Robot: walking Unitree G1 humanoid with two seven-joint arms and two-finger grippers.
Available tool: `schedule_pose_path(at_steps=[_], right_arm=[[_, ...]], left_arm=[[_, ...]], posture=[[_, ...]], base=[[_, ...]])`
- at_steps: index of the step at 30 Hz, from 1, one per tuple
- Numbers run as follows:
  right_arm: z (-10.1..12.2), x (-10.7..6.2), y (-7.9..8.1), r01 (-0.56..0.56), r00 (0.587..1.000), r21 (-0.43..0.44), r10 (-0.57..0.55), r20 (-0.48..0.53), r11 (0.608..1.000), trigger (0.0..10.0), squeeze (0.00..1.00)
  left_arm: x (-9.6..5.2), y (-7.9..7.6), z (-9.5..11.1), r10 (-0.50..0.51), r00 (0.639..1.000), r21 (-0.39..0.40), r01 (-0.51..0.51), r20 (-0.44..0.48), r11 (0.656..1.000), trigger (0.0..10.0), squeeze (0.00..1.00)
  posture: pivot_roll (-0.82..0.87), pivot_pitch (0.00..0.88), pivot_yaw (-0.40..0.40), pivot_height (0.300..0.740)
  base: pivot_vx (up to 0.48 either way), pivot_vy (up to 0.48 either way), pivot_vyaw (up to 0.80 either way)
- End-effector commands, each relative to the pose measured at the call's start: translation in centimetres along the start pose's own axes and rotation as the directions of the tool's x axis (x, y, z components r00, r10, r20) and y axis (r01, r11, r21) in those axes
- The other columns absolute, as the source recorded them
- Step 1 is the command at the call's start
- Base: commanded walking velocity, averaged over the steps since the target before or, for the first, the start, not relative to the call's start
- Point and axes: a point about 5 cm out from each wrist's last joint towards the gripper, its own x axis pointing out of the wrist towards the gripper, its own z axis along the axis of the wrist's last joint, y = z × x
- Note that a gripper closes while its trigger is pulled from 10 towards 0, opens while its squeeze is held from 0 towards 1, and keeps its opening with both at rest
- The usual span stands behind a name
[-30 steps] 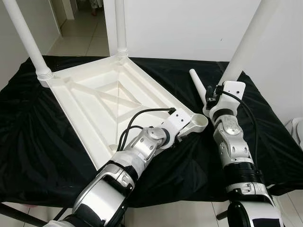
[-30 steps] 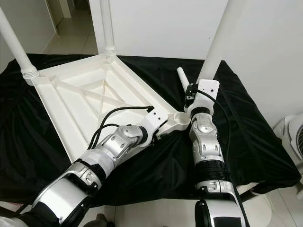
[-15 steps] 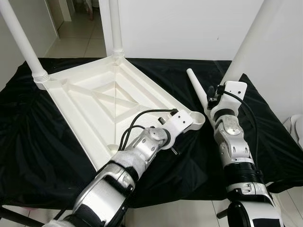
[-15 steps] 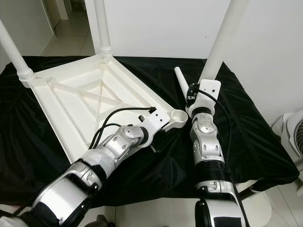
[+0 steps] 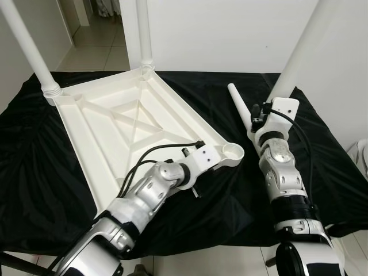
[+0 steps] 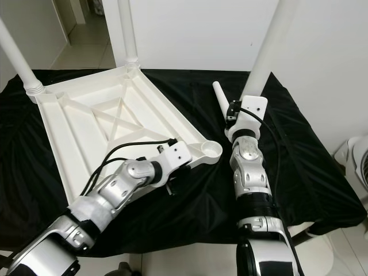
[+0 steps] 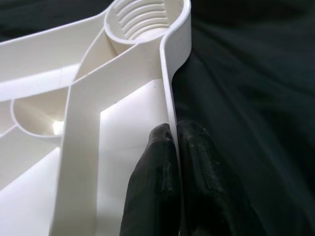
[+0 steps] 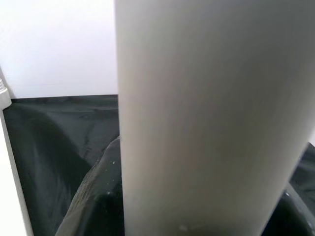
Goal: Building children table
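The white children's tabletop (image 5: 132,126) is lying upside down on a desk draped in black cloth (image 5: 52,190), with two legs already standing in its far corner sockets (image 5: 50,89). The left gripper (image 7: 172,142) is pinching the tabletop's near-right rim, its black fingers (image 7: 157,172) pressed on either side of the thin wall just beside the empty threaded socket (image 5: 233,152). The right gripper (image 5: 261,112) is holding a white table leg (image 5: 299,52) upright near the desk's right edge; I cannot tell how its fingers are set. Another loose leg (image 5: 238,103) is lying on the cloth beside it.

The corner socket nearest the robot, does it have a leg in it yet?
Empty. The corner socket shows open threads inside, and the left hand pinches the rim beside it.
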Motion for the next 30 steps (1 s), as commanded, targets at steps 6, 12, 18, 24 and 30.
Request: schedule_pose_path(at_steps=[6, 12, 18, 24, 30], right_arm=[[0.0, 0.0, 0.9, -0.071, 0.997, 0.006, 0.071, -0.006, 0.997, 10.0, 0.0], [-0.3, -0.3, 1.7, -0.14, 0.99, 0.012, 0.14, -0.02, 0.99, 10.0, 0.0], [-0.9, -1.0, 2.5, -0.232, 0.972, 0.043, 0.234, -0.035, 0.972, 10.0, 0.0], [-1.2, -1.5, 2.8, -0.265, 0.963, 0.053, 0.268, -0.038, 0.963, 10.0, 0.0], [-1.8, -2.4, 3.1, -0.323, 0.945, 0.06, 0.325, -0.036, 0.945, 10.0, 0.0]], left_arm=[[-0.7, -1.1, -0.3, -0.1, 0.995, 0.054, 0.1, -0.01, 0.993, 10.0, 0.0], [-0.6, -1.5, 0.2, -0.111, 0.994, 0.032, 0.111, 0.006, 0.993, 10.0, 0.71], [-0.7, -1.4, 1.0, -0.12, 0.992, 0.043, 0.119, 0.024, 0.992, 10.0, 0.45], [-0.9, -1.2, 1.9, -0.102, 0.992, 0.026, 0.101, 0.07, 0.995, 10.0, 0.0], [-1.3, -0.6, 3.8, -0.045, 0.983, -0.037, 0.052, 0.178, 0.998, 10.0, 0.0]], posture=[[0.08, 0.01, -0.016, 0.74], [0.07, 0.01, -0.02, 0.74], [0.07, 0.005, -0.022, 0.74], [0.07, 0.002, -0.025, 0.74], [0.07, 0.0, -0.028, 0.74]], base=[[0.0, 0.0, 0.0], [0.0, 0.0, 0.0], [0.0, 0.0, 0.0], [0.0, 0.0, 0.0], [0.0, 0.0, 0.0]])
